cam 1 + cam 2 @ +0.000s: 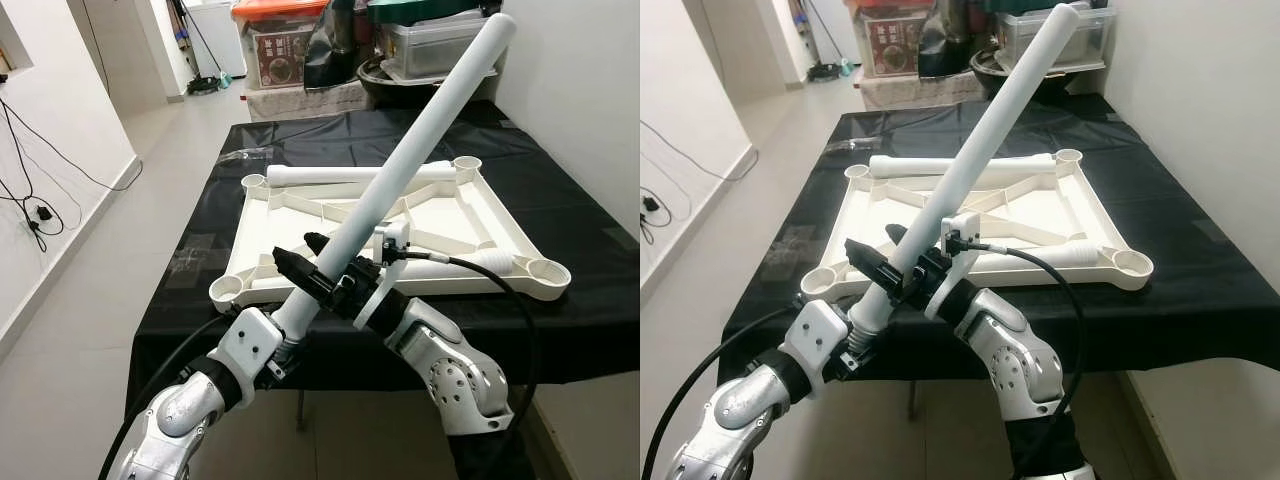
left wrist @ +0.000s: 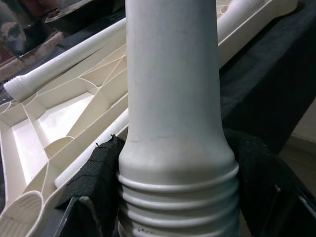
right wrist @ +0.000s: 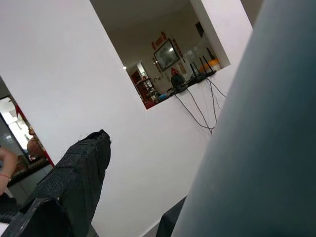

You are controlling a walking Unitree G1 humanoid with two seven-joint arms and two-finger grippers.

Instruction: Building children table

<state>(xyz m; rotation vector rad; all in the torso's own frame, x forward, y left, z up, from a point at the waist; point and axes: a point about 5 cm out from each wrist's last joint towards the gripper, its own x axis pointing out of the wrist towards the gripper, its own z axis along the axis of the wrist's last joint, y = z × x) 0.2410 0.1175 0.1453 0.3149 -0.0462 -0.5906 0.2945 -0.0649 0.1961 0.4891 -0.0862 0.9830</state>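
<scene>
Holding the stiff, light leg (image 1: 420,130) by its threaded end, your left tool (image 1: 318,283) clamps it; your right tool (image 1: 352,272) pinches just above.

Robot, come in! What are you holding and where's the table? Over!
Left gripper shut on white table leg, near its threaded end, leg slanting up. Right gripper beside the same leg. Upside-down tabletop on the black cloth, two more legs lying in it.

Long cream-white plastic leg tube (image 1: 420,140) with ridged threaded end, cream-white ribbed plastic tabletop (image 1: 300,225) laid upside down, bench draped in plain glossy black cloth (image 1: 580,225), black padded fingers (image 2: 96,180), silver arms with black cables, pale grey floor tiles (image 1: 120,300), orange-lidded storage box (image 1: 280,40).
</scene>
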